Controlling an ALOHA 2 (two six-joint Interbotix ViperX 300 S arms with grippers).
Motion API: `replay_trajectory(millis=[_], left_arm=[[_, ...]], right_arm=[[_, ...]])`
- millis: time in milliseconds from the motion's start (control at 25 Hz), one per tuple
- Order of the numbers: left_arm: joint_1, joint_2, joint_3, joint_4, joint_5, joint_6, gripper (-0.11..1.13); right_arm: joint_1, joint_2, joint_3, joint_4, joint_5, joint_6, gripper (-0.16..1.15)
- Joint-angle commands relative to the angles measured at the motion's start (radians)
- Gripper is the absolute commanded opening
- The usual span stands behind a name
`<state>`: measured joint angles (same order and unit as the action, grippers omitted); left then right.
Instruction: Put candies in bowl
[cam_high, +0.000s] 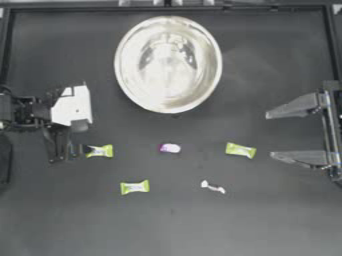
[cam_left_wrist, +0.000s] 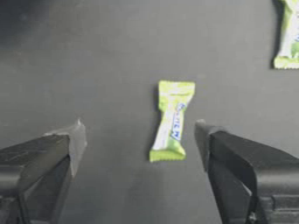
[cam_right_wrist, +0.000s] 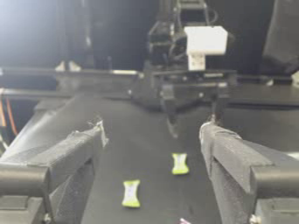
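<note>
Left gripper (cam_high: 79, 150): low over the table at the left side, jaws spread wide. It holds nothing. In the left wrist view (cam_left_wrist: 140, 140) a green candy lies between the 2 jaws, and no jaw touches it.

Green candy 1 (cam_high: 99, 150): flat on the table, just beside the left gripper's tips. Same one up close (cam_left_wrist: 170, 120).

Green candy 2 (cam_high: 134, 187): lower down, near candy 1 but apart from it. It shows at the edge of the left wrist view (cam_left_wrist: 288, 36).

Purple candy (cam_high: 169, 148): in the middle of the table, below the bowl.

Green candy 3 (cam_high: 240, 150): right of the purple candy, a bit tilted.

White candy (cam_high: 213, 187): thin, with twisted ends, below and between the purple candy and green candy 3.

Bowl (cam_high: 126, 80): big and shiny, at the top middle of the table. No candy shows inside it. All 5 candies lie on the table.

Right gripper (cam_high: 284, 136): at the right edge, well apart from the candies, jaws spread wide and holding nothing.

Table (cam_high: 280, 220): dark and flat.
</note>
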<state>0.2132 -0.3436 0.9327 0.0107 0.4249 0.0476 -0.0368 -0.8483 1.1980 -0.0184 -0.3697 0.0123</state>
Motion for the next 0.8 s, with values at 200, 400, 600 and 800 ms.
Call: replay_trajectory(millis=[200,400,600,800], left_arm=[[-0.037,0.086,-0.049,-0.003,-0.002,0.000,1.02],[-0.044,0.150,-0.064,-0.005,-0.002,-0.002,1.02],[-0.044,0.210,-0.078,-0.005,0.000,0.000,1.02],[-0.043,0.253,-0.084,-0.005,0.002,0.000,1.02]], right_arm=[[-0.002,0.014,-0.018,0.005,-0.009,0.003,0.96],[-0.002,0.014,-0.018,0.005,-0.009,0.005,0.96],[-0.002,0.015,-0.018,0.005,-0.011,0.006,0.96],[-0.002,0.015,-0.018,0.005,-0.009,0.006,0.96]])
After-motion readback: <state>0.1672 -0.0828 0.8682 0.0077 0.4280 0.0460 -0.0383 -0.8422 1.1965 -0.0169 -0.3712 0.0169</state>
